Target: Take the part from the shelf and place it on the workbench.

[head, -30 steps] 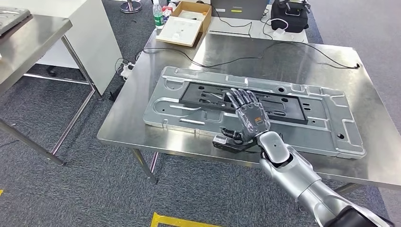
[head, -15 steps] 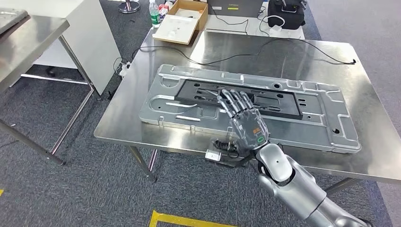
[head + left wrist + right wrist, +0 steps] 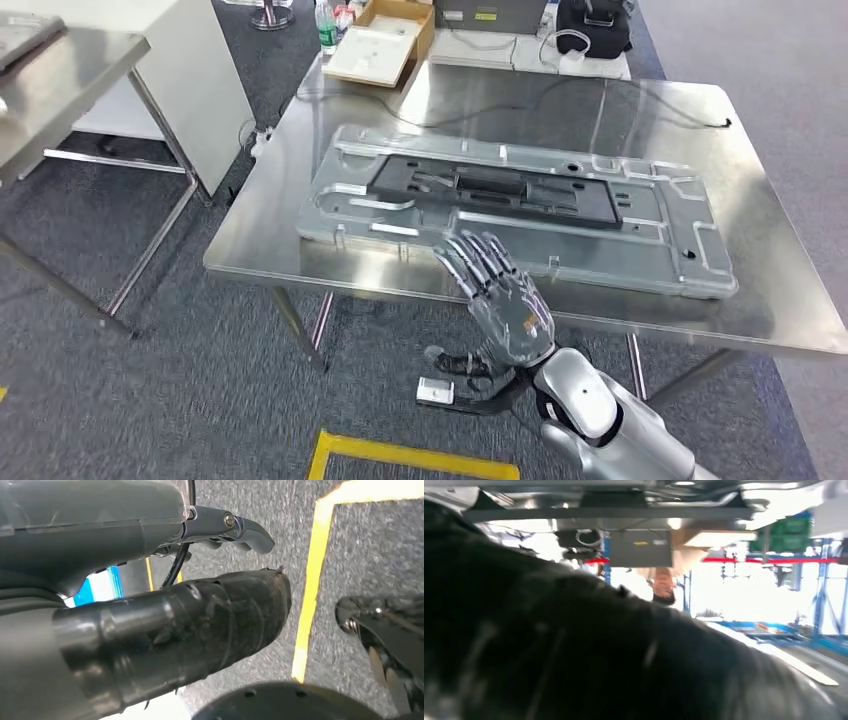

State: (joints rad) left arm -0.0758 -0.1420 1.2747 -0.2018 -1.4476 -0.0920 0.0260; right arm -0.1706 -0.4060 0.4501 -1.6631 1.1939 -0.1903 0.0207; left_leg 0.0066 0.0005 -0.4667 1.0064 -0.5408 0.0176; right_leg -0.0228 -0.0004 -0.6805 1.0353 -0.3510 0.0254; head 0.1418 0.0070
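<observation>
Lying flat on the steel bench, the part is a long pressed metal panel with a black plastic insert along its middle. It rests lengthwise, parallel to the near edge of the bench, and it takes most of the width between the left and the right edge. I judge that the placing step is done and the step in hand is the release and retreat.

From the head view, the right hand is at the near edge of the bench, in front of the panel. Its fingers are spread and straight, and it holds nothing. It seems to be apart from the panel, but whether the fingertips touch the bench edge I cannot tell.

From its wrist view, the left hand hangs low over the grey carpet beside a yellow floor line. The fingers look stretched out with nothing between them, so I read it as empty.

At the far edge of the bench stand a cardboard box and a black bag, and a thin cable runs across the far part of the surface.

The next move, in my judgement, calls only for drawing the right arm back and down without catching the near rim of the panel.
</observation>
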